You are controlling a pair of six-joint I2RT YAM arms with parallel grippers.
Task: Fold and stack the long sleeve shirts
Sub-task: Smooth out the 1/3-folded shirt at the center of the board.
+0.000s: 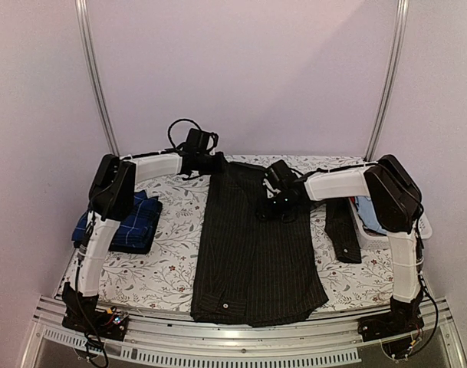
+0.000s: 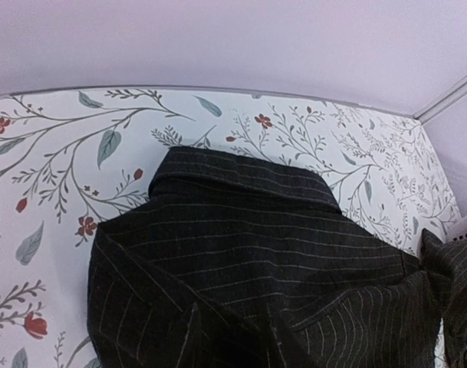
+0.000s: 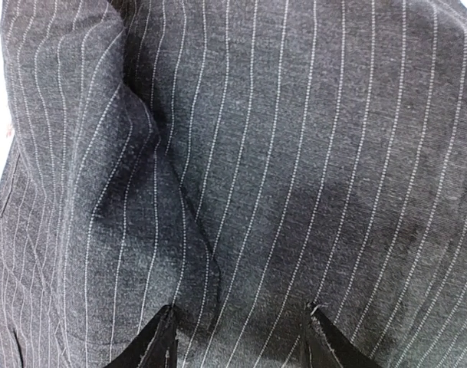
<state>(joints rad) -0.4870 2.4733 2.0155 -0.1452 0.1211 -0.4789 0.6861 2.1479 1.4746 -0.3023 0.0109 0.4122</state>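
Right wrist view: my right gripper [image 3: 242, 346] stands part open. Its two dark fingertips [image 3: 160, 343] are apart and down at the black pinstriped shirt [image 3: 294, 153]. A creased fold of that cloth runs toward the gap between them, and I see nothing pinched there. In the top external view this same gripper [image 1: 276, 201] sits over the upper middle of the shirt [image 1: 256, 253].

My left gripper [image 1: 212, 163] is at the shirt's far left corner, just beside the collar [image 2: 241, 180]. Its fingers show at the bottom of the left wrist view. From above I cannot tell whether it is open or closed, or whether it touches the cloth.

The black pinstriped shirt lies spread on the floral-covered bench [image 1: 172, 253]. Its long axis runs from near to far, with the collar toward the far edge and the hem [image 1: 256, 310] toward my bases. One sleeve [image 1: 343, 230] lies off to the right, alongside the body but apart from it.

I count two shirts, besides a light blue garment in the white basket on the right. The second, the navy checked shirt [image 1: 129, 222], is folded into a compact pile on the left side of the bench. It sits beside my left arm and apart from the black one.
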